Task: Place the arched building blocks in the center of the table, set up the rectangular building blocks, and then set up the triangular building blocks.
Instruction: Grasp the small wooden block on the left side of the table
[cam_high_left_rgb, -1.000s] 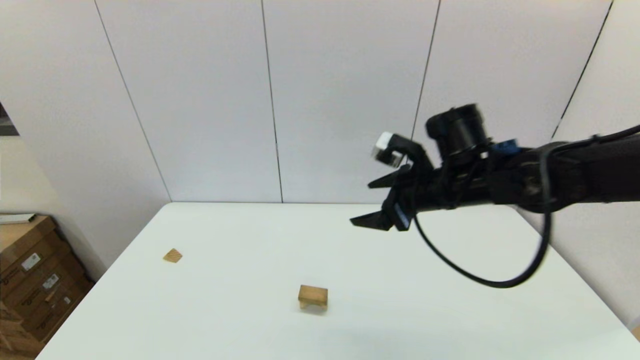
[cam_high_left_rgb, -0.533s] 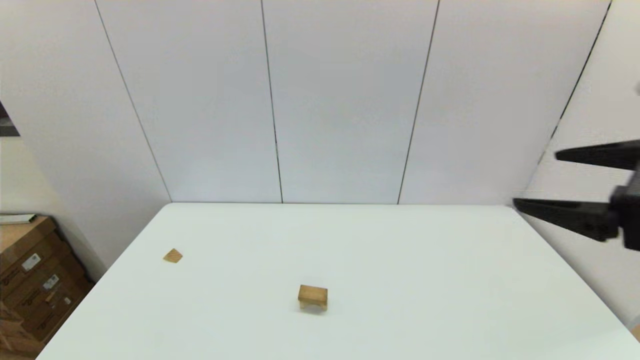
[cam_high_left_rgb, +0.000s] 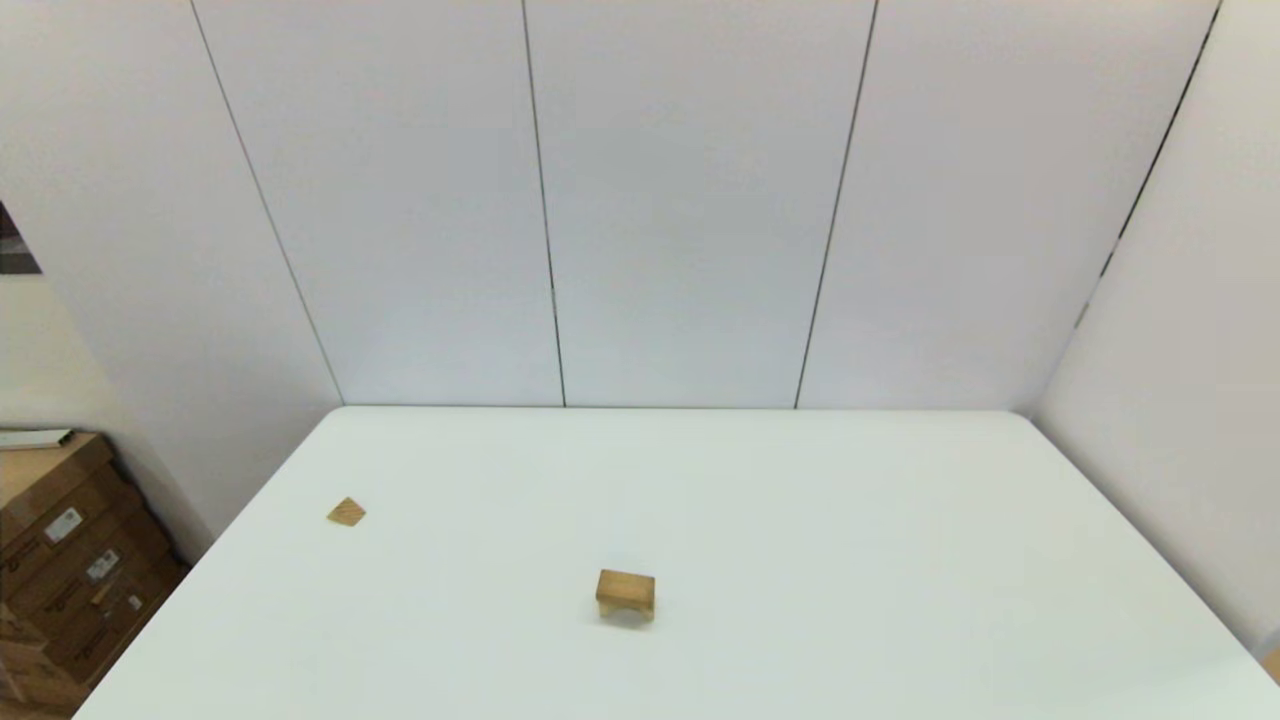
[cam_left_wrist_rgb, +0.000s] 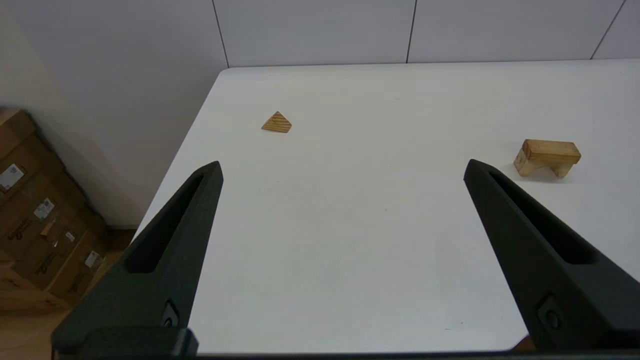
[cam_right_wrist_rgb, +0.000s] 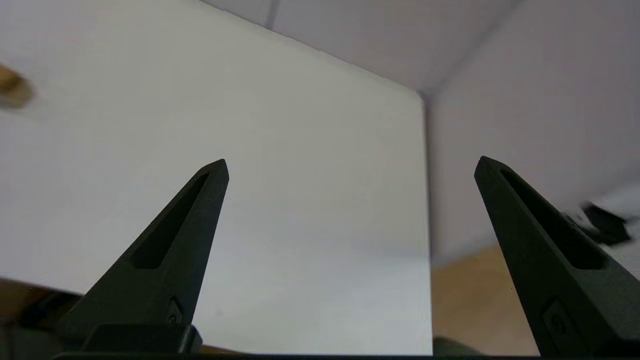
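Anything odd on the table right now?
No, the rectangular block rests on the arch block. The arch block stands notch-down mid-table; the triangular block lies flat near the left edge. Nothing damaged or spilled.

Surface (cam_high_left_rgb: 850, 560) carries two obstacles: arched block (cam_high_left_rgb: 626, 594) with the rectangular one on top near centre, triangular block (cam_high_left_rgb: 346, 512) near the left edge, well apart. Right half and far side lie open.

Pale panelled walls (cam_high_left_rgb: 690, 200) with dark seams; cardboard boxes (cam_high_left_rgb: 70, 580) stacked at left.
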